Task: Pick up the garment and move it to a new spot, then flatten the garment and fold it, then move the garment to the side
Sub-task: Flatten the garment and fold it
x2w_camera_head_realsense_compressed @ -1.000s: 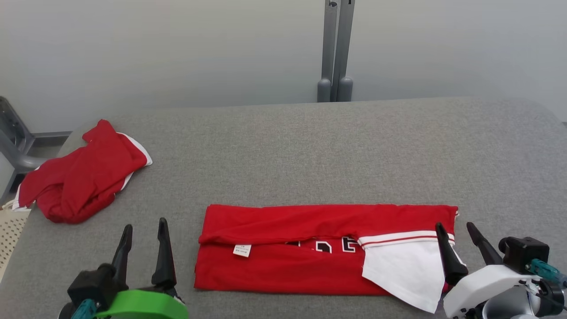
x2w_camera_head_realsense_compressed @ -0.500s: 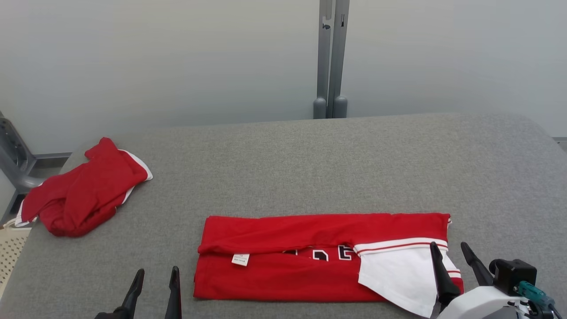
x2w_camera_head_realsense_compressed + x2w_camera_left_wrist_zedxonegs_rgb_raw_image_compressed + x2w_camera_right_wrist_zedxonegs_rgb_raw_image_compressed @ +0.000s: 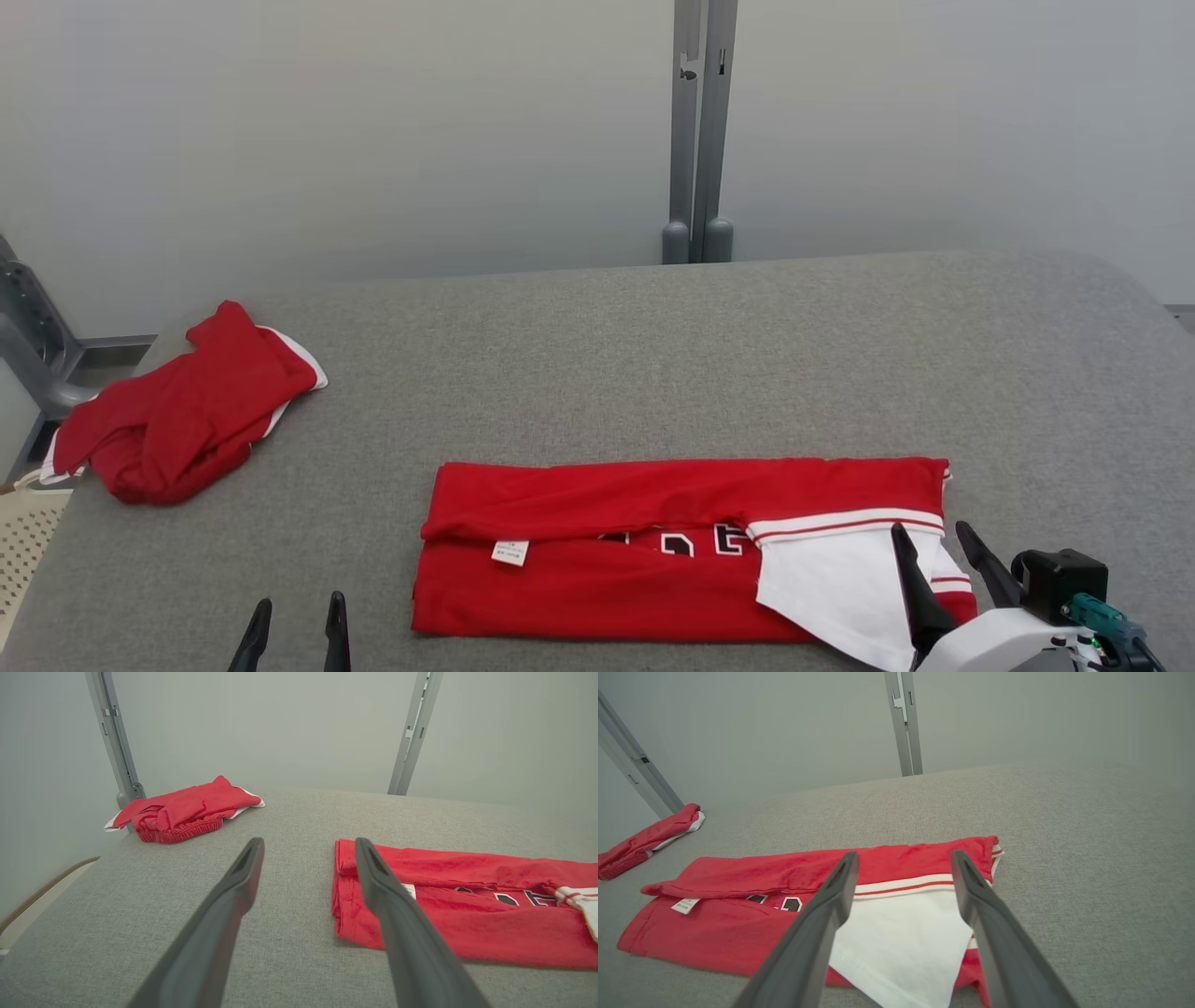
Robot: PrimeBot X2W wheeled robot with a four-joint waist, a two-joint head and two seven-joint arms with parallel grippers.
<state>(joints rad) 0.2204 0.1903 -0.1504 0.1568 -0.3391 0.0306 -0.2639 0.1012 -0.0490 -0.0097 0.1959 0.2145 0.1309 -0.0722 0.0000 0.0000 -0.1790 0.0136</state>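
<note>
1. noting left gripper (image 3: pixel 297 618) at the lower left of the head view: fingers apart, nothing between them, above bare grey table (image 3: pixel 653 355) just left of the garment's left end. no contact with cloth in the left wrist view.
2. right gripper (image 3: pixel 931 543) at lower right of the head view: fingers spread wide, holding nothing. tips lie over the white flap (image 3: pixel 831 583) at the garment's right end. cannot tell whether they touch the fabric.
3. garment (image 3: pixel 607 583): red shirt folded into a long band, lying flat in the lower centre of the head view. long axis runs left to right across the frame. plain red end points left, white flap and striped trim end points right. upper layer is folded down over the lower one along the length.
4. second red garment (image 3: pixel 177 420) lies crumpled at the left edge of the table, well apart from the folded one.
5. hidden or unclear: both grippers are cut off by the bottom edge of the head view. black and white print (image 3: pixel 695 541) is partly covered by the fold, unreadable. white label (image 3: pixel 510 553) text is too small to read.
</note>
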